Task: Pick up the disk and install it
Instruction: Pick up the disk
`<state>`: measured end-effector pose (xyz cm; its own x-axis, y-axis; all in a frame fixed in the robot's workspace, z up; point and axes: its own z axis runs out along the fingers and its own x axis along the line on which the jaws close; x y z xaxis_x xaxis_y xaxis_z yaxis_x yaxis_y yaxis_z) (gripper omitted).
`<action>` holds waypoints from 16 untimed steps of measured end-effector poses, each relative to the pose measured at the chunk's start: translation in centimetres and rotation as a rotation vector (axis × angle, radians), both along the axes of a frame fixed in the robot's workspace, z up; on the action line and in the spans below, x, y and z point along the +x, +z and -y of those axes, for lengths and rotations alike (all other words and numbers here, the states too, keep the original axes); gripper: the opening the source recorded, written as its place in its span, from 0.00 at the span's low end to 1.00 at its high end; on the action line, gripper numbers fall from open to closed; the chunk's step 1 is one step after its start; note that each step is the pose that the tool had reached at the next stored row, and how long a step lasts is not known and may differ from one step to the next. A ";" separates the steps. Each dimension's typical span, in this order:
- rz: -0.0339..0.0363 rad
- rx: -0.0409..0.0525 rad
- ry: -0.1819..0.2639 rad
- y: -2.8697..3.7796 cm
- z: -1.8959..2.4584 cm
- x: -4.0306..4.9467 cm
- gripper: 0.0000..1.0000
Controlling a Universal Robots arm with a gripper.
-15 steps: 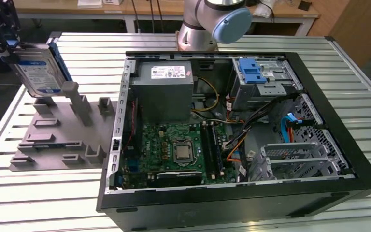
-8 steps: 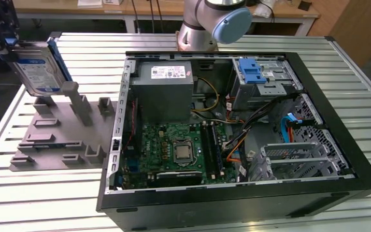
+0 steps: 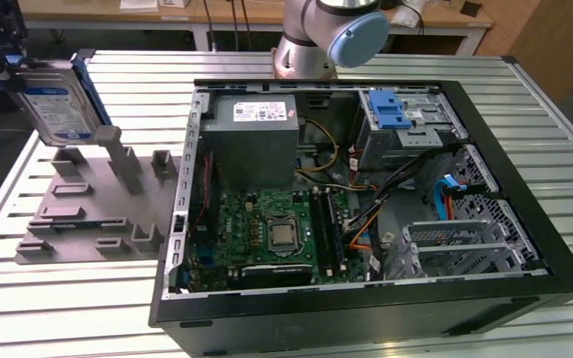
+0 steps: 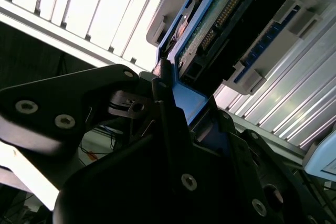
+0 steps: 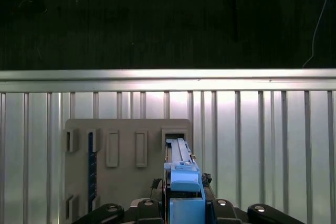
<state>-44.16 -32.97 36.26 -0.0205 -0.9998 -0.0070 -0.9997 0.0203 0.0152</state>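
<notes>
The disk (image 3: 57, 104) is a silver drive with a white-and-blue label and a blue bracket. It stands upright at the exterior view's far left, above the back corner of the grey slotted fixture (image 3: 87, 216). My gripper (image 3: 10, 71) comes in from the top left corner and is shut on the disk's upper edge. In the first wrist view the disk's blue bracket (image 5: 184, 179) runs edge-on between the gripper (image 5: 185, 205) and a fixture slot (image 5: 176, 136). Whether its lower end sits in the slot I cannot tell. In the second wrist view a dark finger (image 4: 165, 108) presses the disk's bracket (image 4: 184, 100).
An open black computer case (image 3: 525, 291) lies on the slatted metal table (image 3: 68, 313). Inside are a grey power supply (image 3: 257, 130), a blue latch (image 3: 391, 112), the motherboard (image 3: 266, 235), loose cables and a metal drive cage (image 3: 456, 246). The arm's base (image 3: 327, 37) stands behind the case.
</notes>
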 end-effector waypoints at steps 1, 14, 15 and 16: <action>0.0001 0.0000 0.000 0.10 0.00 0.00 0.36; 0.0001 0.0000 0.000 1.08 0.00 0.00 0.36; 0.0001 0.0000 0.000 1.13 0.00 0.00 0.36; 0.0002 0.0001 0.000 1.17 0.00 0.00 0.36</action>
<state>-44.16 -32.97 37.43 -0.0204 -0.9998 -0.0071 -0.9997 0.0203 0.0150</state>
